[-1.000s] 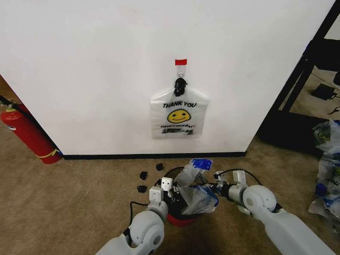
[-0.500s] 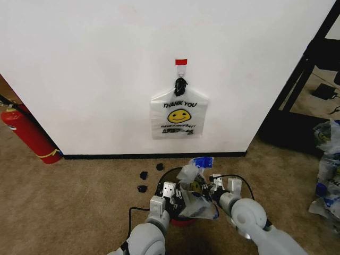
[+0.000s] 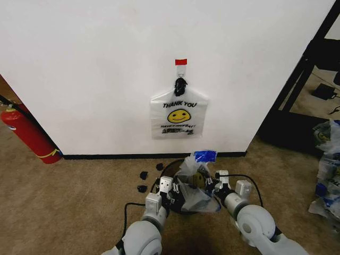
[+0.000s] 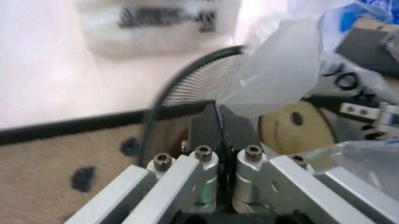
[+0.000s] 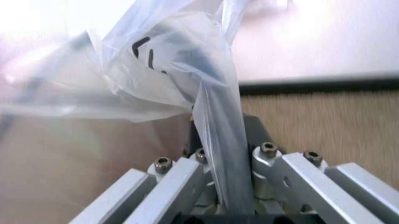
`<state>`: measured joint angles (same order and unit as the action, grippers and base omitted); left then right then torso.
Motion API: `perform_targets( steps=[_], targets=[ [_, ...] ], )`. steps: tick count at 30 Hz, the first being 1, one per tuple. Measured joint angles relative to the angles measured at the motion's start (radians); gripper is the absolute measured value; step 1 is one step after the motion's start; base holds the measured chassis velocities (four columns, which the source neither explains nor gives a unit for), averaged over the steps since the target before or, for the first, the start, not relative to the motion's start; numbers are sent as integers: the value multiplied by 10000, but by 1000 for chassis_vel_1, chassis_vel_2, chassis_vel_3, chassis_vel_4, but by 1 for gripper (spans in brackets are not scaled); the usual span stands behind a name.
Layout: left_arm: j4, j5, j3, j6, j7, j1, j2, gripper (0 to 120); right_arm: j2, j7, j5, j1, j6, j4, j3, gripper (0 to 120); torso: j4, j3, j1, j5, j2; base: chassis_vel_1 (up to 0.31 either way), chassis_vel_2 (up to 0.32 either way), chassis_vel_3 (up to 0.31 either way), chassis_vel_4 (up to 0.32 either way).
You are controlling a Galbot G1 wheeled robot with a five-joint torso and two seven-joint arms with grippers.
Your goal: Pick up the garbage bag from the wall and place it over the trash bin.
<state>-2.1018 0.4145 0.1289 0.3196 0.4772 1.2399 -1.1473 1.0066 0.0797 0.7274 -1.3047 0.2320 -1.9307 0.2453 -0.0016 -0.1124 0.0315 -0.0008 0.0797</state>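
Together, left gripper (image 3: 169, 192) and right gripper (image 3: 214, 187) pinch opposite edges of the bag (image 3: 192, 183), apparently spreading it over the bin (image 3: 169, 169).

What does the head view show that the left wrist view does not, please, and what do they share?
Head view only: the wall hook under red tape, the fire extinguisher, and the right claw at the bin.

Left wrist view only: the left claw shut on a fold of the garbage bag.

Both: the trash bin, the wall, the second bag hanging on it, and the carpet.
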Motion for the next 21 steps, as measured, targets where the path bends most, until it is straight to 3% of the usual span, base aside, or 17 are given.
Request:
perform_targets(
  steps=[5,9,21],
  targets=[
    [-563,-216,-545,-29,47,402,91,0,33,-1435,-390,83,-1450,747,543,1,1,0,0,1,-1,0,0,0,0],
    [-723,-314,-789,-24,58,537,128,0,93,-1664,-104,128,-1725,845,745,1,2,0,0,-1,-2,0,0,0,0],
    [-387,-630,-1268,-136,-23,649,291,0,-128,-2647,1887,2,-952,555,1726,1,0,0,0,-2,-1,0,0,0,0]
  ],
)
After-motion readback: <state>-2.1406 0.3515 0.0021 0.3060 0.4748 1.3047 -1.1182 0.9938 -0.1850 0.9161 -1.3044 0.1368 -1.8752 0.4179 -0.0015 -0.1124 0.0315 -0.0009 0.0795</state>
